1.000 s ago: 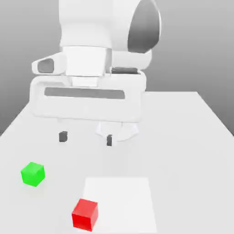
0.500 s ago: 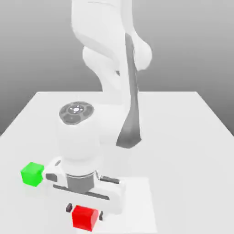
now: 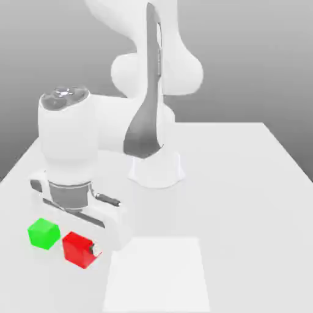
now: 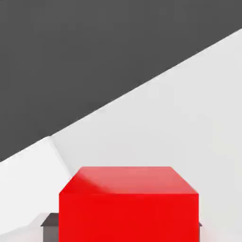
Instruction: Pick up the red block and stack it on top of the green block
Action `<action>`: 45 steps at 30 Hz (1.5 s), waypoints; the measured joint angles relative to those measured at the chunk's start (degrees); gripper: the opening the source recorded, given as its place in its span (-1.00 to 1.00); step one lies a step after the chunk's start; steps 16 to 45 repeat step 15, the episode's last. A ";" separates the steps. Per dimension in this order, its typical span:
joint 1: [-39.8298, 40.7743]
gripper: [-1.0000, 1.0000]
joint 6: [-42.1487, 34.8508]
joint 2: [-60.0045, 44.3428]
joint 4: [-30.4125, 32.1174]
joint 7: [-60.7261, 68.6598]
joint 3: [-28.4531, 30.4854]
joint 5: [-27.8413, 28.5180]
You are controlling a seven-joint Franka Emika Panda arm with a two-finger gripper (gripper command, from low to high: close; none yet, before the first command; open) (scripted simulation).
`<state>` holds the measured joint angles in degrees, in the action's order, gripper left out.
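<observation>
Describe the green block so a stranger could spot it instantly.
Look at the white table, near its edge on the exterior view's left. The green block sits there alone, beside the red block held in the fingers; it is the only green thing.

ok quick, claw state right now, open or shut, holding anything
claw: closed on the red block, holding it right beside the green block, on the exterior view's left.
</observation>
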<state>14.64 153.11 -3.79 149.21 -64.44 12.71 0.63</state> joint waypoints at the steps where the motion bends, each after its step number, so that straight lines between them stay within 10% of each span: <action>1: 2.46 -1.00 -0.19 1.41 1.18 -2.59 0.79 0.46; 11: 11.92 -1.00 8.71 -2.70 6.33 -8.84 1.74 -6.09; 12: 12.34 1.00 10.01 -4.12 6.27 -8.01 1.09 -7.28; 45: 12.34 1.00 10.01 -4.12 6.27 -8.01 1.09 -7.28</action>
